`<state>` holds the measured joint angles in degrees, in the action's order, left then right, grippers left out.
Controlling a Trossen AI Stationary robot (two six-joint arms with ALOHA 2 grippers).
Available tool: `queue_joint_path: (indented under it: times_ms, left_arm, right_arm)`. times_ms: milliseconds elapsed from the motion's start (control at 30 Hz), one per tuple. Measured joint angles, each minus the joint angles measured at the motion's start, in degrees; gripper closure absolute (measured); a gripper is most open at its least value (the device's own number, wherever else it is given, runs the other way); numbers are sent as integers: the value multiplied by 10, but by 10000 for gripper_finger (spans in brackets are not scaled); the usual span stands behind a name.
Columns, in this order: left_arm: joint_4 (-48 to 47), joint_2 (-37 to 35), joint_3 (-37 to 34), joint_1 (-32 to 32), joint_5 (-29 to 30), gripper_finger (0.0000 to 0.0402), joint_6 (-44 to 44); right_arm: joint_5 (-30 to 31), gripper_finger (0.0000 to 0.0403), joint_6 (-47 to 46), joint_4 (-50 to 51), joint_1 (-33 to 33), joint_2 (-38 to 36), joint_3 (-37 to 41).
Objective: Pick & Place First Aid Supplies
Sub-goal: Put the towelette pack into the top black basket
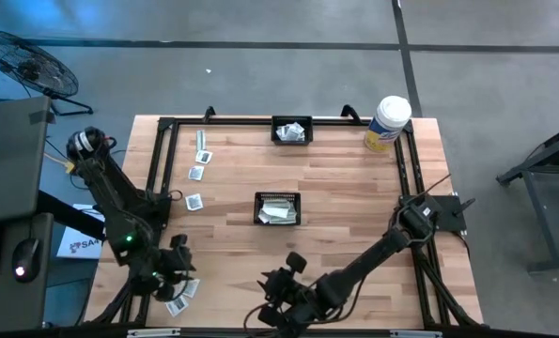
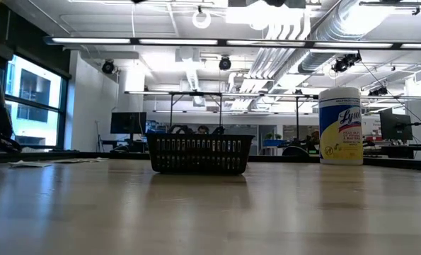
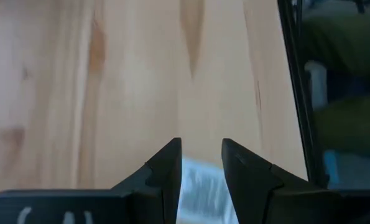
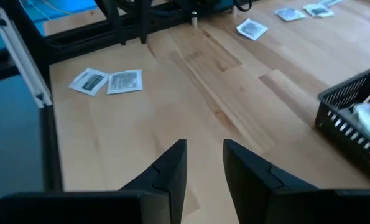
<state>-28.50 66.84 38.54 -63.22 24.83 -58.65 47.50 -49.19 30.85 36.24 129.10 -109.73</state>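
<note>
Left gripper (image 3: 200, 163) nearest my view, fingers parted in the air above a white packet (image 3: 200, 190) at the table's (image 1: 354, 216) near-left corner. Right gripper (image 4: 204, 163) released, empty, near front edge. More packets (image 1: 196, 174) along the left side.

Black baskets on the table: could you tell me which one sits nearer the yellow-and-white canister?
The basket at the table's far edge sits nearer the canister; the other basket stands mid-table.

Flat white packets (image 1: 195, 173) scattered left; some apparently basketed.
</note>
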Motion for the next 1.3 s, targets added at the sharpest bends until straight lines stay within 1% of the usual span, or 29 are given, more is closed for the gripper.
queue_joint_path:
  times_ms: [100,200,333,467,567,700,833,900,967,1133,1300]
  left_arm:
    - [-7,22,0,-26,-16,289,-23]
    - [18,62,0,-46,-34,289,-11]
    - [61,118,0,-47,-74,289,12]
    - [61,160,0,-47,-109,289,-16]
    - [77,181,0,-47,-104,289,-17]
    - [124,212,1,-46,-47,289,17]
    - [167,247,3,-18,-16,289,49]
    - [188,262,3,4,-11,289,65]
    - [219,276,2,29,-6,289,98]
    - [295,298,2,100,3,289,193]
    - [325,300,0,185,37,289,260]
  right_arm:
    - [1,305,-19,1,5,0,0]
    - [-1,305,-19,1,5,0,0]
    - [-2,305,-19,1,6,0,0]
    - [-4,305,-18,2,7,0,0]
    - [-5,305,-18,1,7,0,0]
    - [-5,305,-17,-3,7,0,0]
    - [-15,305,14,-10,7,0,0]
    - [-28,305,25,-18,7,0,0]
    - [-40,305,40,-28,5,0,0]
    - [-69,304,90,-62,1,16,0]
    - [-115,304,128,-118,-6,50,0]
